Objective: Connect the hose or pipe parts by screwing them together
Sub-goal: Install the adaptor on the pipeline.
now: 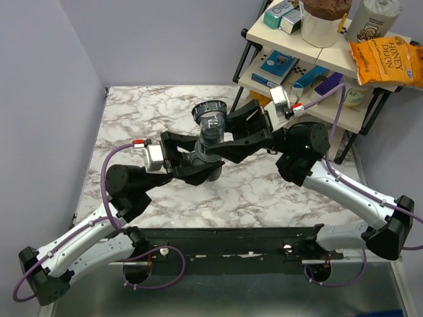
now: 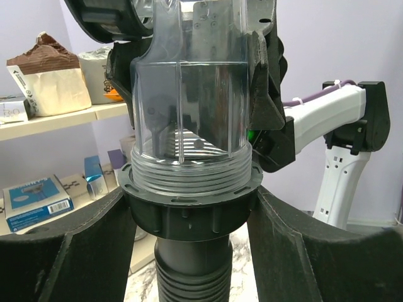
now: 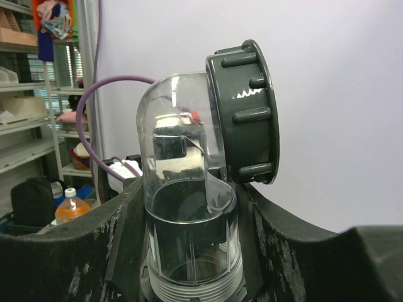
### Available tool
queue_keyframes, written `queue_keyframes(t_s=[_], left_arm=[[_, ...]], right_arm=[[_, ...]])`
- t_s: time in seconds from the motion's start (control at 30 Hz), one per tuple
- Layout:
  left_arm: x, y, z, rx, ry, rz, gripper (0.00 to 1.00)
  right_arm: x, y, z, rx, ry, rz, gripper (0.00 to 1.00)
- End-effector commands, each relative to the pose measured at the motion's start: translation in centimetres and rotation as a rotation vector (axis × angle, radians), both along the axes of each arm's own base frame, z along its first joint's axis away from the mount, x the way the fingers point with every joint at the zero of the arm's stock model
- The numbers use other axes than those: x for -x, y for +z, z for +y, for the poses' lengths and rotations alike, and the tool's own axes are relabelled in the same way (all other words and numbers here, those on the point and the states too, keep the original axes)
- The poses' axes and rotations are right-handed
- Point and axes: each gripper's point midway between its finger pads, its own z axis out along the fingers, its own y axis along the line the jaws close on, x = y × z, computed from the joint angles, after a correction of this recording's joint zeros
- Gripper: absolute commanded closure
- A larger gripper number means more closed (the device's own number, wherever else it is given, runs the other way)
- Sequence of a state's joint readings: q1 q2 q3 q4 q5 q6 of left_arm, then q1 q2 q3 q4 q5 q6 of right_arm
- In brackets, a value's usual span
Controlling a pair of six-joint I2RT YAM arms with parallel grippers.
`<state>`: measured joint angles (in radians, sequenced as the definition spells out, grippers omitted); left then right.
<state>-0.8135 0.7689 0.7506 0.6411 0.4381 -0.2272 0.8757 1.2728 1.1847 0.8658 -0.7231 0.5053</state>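
Observation:
Above the middle of the table, both arms hold the pipe parts upright. The black ribbed hose point(image 2: 192, 277) hangs down from its collar nut point(image 2: 189, 214). My left gripper point(image 2: 192, 217) is shut on that nut from both sides. The threaded foot of the clear fitting point(image 2: 189, 113) sits in the nut, with several threads showing above it. My right gripper point(image 3: 189, 233) is shut on the clear fitting point(image 3: 189, 189), whose bent top carries a grey nut point(image 3: 242, 113). From above, the grey nut point(image 1: 210, 113) faces up, and the left gripper point(image 1: 195, 162) and right gripper point(image 1: 221, 140) meet at the stack.
A two-level shelf point(image 1: 310, 49) stands at the back right with boxes, a paper bag and an orange snack bag point(image 1: 386, 61). The marble table point(image 1: 264, 191) runs to a wall on the left and at the back. Purple cables point(image 1: 106, 172) loop off both arms.

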Motion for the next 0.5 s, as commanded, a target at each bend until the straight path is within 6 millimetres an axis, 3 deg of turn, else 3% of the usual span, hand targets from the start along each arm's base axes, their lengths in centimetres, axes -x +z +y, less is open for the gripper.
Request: queue_keyframes(t_s=[0.0,0.47], left_arm=[[1.0,6.5,3.6,0.207,0.103,-0.165,1.00],[0.7,7.3,3.9,0.238,0.137,-0.197,1.00]], right_arm=[[-1.2,-5.0,1.6,0.178,-0.004,0.088,0.99],[-2.6,-6.7,1.4,0.243,-0.116,0.109,0.99]])
